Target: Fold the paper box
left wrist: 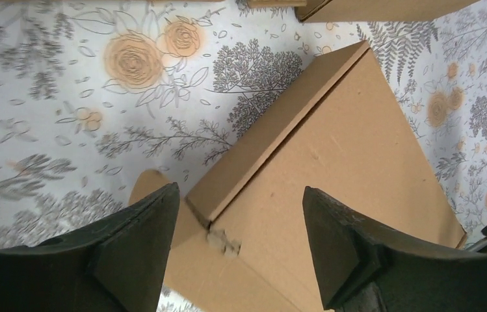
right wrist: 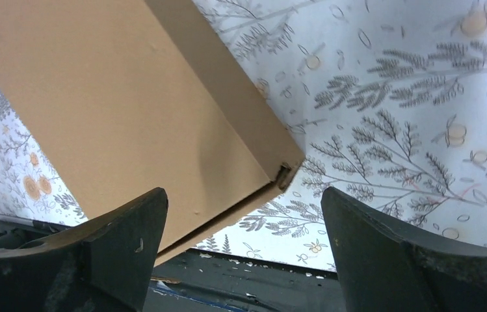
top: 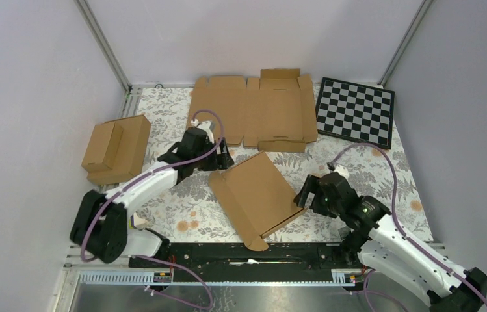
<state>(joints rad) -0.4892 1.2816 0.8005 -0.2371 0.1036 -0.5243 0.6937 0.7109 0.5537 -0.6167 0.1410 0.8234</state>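
The paper box [top: 253,195] lies partly folded on the flowered table cover, turned at an angle, one corner reaching the black rail at the near edge. My left gripper [top: 222,160] hovers over its far left corner, open; in the left wrist view the box [left wrist: 338,162] corner with a torn spot sits below and between the fingers of that gripper [left wrist: 239,190], touching neither. My right gripper [top: 302,195] stands open at the box's right corner. The right wrist view has the box [right wrist: 117,110] reaching under the left finger, and nothing is clamped in that gripper [right wrist: 244,192].
A wide flat cardboard blank [top: 253,110] lies at the back. Two joined small brown boxes [top: 116,148] stand at the left. A checkerboard [top: 355,112] lies at the back right. The black rail [top: 305,253] runs along the near edge.
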